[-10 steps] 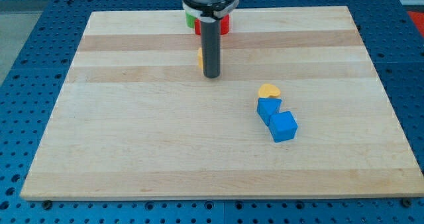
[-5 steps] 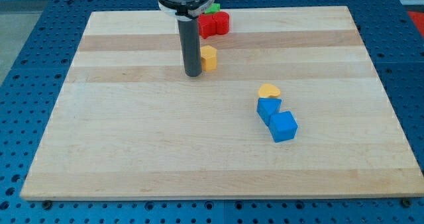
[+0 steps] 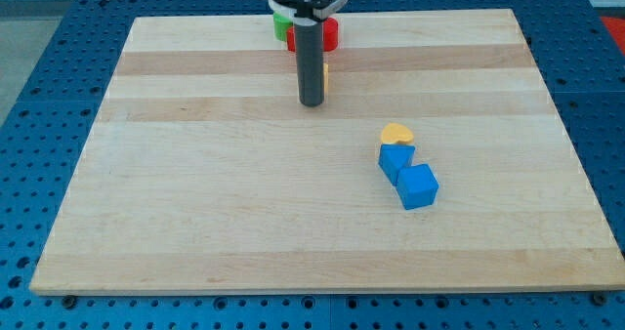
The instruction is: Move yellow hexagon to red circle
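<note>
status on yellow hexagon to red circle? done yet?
Not done. My tip sits at the view's bottom of the yellow hexagon, which is mostly hidden behind the rod. The red circle lies just beyond, toward the view's top. In hand: the approach push. Left: closing that gap; contact can't be confirmed.

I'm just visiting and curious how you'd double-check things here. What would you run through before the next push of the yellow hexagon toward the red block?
1. Tip located: ok. My tip is on the board.
2. Yellow hexagon visible: not ok. Only a sliver shows at the rod's right edge.
3. Tip touching the hexagon: cannot tell; the rod hides it.
4. Red block located: ok, at the view's top, partly behind the arm, beside a green block.
5. Path from hexagon to red block: cannot tell, rod covers it.
6. Bystanders apart: ok. Yellow heart and blue blocks sit far right.
</note>
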You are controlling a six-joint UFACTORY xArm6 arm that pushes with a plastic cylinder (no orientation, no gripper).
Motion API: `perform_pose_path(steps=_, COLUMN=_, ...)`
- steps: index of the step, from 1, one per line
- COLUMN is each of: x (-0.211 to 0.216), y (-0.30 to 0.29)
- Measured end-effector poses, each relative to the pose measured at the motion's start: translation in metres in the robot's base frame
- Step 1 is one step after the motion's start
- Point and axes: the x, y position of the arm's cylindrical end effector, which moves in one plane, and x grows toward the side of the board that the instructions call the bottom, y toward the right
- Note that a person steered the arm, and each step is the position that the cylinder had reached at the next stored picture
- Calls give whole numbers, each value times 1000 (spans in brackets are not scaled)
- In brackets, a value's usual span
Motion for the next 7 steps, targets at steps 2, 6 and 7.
perform_pose_path(steps=2, x=-35, y=3)
perform_pose_path(steps=6, x=-49, y=3)
perform_pose_path(steps=7, x=-51, y=3)
